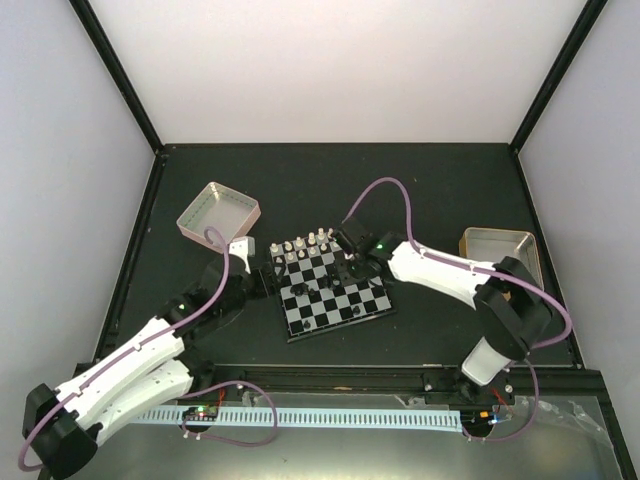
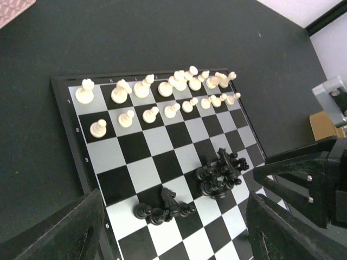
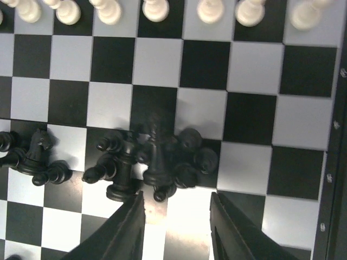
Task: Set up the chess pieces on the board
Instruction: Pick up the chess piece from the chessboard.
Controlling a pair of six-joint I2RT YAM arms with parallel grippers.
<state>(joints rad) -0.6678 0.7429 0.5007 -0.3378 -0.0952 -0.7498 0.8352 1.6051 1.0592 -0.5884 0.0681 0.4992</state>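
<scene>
The board (image 1: 372,300) lies at the table's middle. White pieces (image 1: 304,243) stand in two rows along its far edge, also in the left wrist view (image 2: 162,100). Black pieces lie tumbled in two heaps mid-board: a bigger one (image 3: 152,162) (image 2: 222,173) and a smaller one (image 3: 35,160) (image 2: 162,206). My right gripper (image 3: 176,216) is open and empty, hovering just short of the bigger heap, its fingertips (image 3: 127,227) beside the nearest pieces. My left gripper (image 2: 173,238) is open and empty at the board's left edge (image 1: 262,280), fingers wide.
A pink-sided metal tray (image 1: 218,212) sits at the back left of the board, and a tan-sided tray (image 1: 500,250) at the right. The right arm (image 2: 314,179) reaches over the board's right side. A white slotted rail (image 1: 330,416) runs along the near edge.
</scene>
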